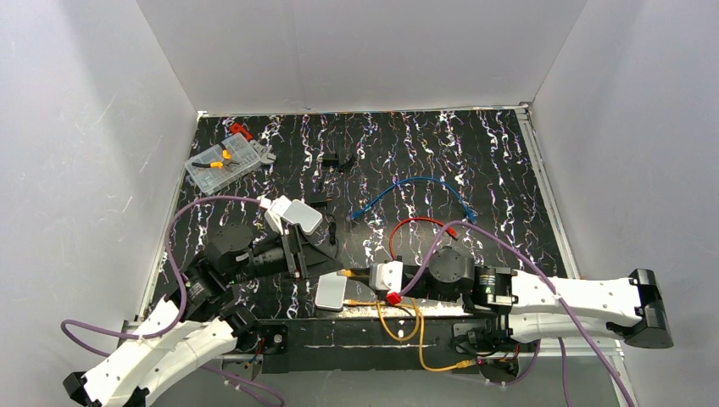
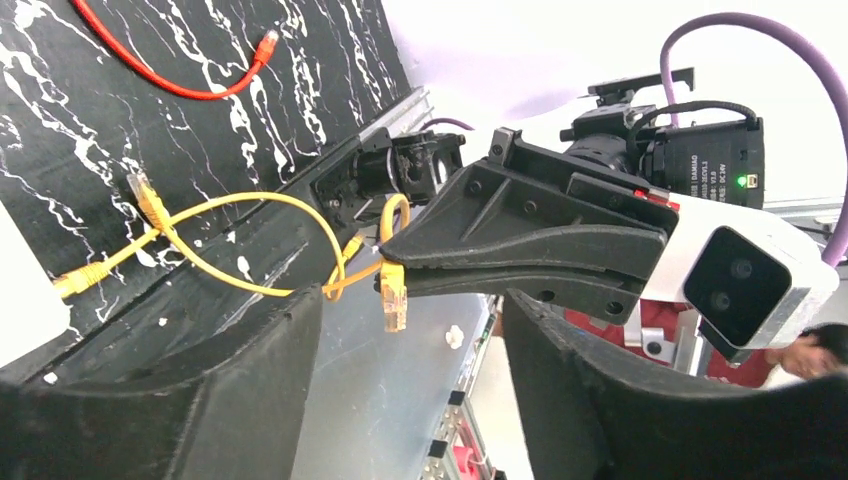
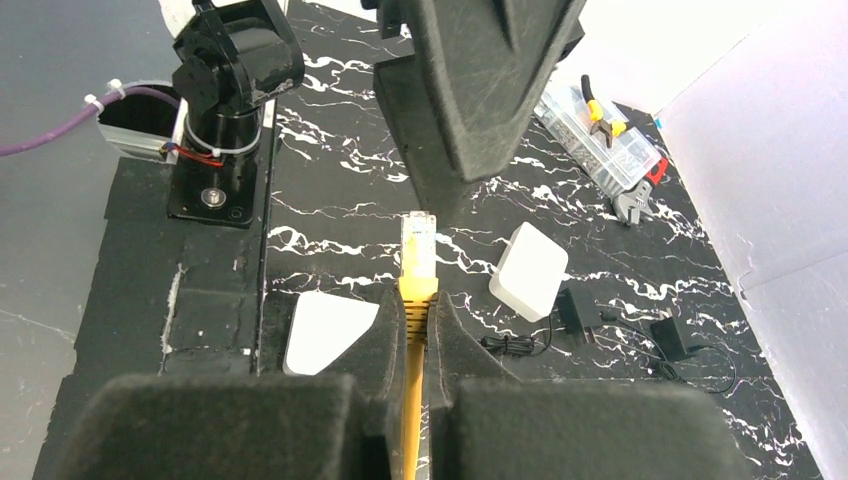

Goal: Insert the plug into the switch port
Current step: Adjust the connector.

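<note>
My right gripper (image 3: 415, 312) is shut on the yellow cable just behind its plug (image 3: 418, 243), which sticks out past the fingertips. The pale grey switch (image 3: 322, 335) lies flat on the black mat just left of those fingers, partly hidden by them; its port does not show. In the top view the switch (image 1: 331, 293) sits near the front edge, with the right gripper (image 1: 352, 275) beside it. My left gripper (image 2: 410, 335) is open and empty, and the plug (image 2: 393, 300) hangs from the right gripper's fingers (image 2: 520, 235) in front of it. The left gripper (image 1: 318, 254) stands just behind the switch.
A smaller square white box (image 3: 528, 270) and black adapters (image 3: 672, 338) lie further back. A red cable (image 1: 417, 227) and a blue cable (image 1: 407, 188) lie mid-mat. A clear parts box (image 1: 222, 161) with pliers sits at the back left. Yellow cable (image 1: 398, 322) loops over the front edge.
</note>
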`<action>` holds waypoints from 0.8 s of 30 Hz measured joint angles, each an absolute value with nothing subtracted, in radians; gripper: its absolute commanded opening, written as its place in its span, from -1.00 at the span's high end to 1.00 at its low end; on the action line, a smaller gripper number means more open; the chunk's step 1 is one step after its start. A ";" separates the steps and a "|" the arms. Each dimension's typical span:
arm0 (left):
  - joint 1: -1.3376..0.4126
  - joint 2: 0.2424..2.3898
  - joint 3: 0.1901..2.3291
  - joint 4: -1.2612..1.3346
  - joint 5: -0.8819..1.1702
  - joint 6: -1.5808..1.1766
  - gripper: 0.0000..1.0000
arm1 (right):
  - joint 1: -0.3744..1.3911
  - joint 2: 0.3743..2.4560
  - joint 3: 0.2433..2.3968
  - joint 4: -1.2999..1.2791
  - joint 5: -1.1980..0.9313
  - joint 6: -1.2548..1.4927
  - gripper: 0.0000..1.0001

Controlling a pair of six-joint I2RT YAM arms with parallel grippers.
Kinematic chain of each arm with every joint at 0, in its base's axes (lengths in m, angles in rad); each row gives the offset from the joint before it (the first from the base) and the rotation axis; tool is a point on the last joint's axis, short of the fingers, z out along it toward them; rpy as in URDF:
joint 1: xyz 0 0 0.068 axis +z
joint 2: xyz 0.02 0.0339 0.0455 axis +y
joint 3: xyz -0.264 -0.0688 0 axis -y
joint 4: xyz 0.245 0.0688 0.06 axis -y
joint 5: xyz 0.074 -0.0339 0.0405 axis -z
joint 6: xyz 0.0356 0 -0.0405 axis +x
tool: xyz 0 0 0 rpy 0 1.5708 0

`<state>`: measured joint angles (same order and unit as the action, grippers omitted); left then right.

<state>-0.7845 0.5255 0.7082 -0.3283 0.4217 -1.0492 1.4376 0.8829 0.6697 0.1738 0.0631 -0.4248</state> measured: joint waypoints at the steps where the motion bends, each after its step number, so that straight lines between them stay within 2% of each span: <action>1: -0.785 0.526 0.719 -0.340 0.416 -1.042 -0.42 | 1.439 0.881 0.676 0.163 0.060 -0.426 0.97; 5: -0.785 0.529 0.806 -0.421 0.374 -0.979 -0.60 | 1.452 0.869 0.719 0.128 0.040 -0.427 0.97; 9: -0.785 0.523 0.885 -0.491 0.315 -0.914 -0.94 | 1.481 0.849 0.797 0.103 0.003 -0.427 0.97; 17: -0.785 0.481 0.916 -0.648 0.159 -0.802 -0.97 | 1.562 0.826 0.935 0.069 -0.091 -0.373 0.97; 24: -0.785 0.476 0.913 -0.721 0.067 -0.769 -0.97 | 1.573 0.837 0.915 0.028 -0.177 -0.209 0.97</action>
<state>-0.7845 0.4759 0.9134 -0.7212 0.0666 -0.7689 1.5726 0.8371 0.9154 0.0280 -0.1768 -0.2089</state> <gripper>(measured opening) 0.981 0.065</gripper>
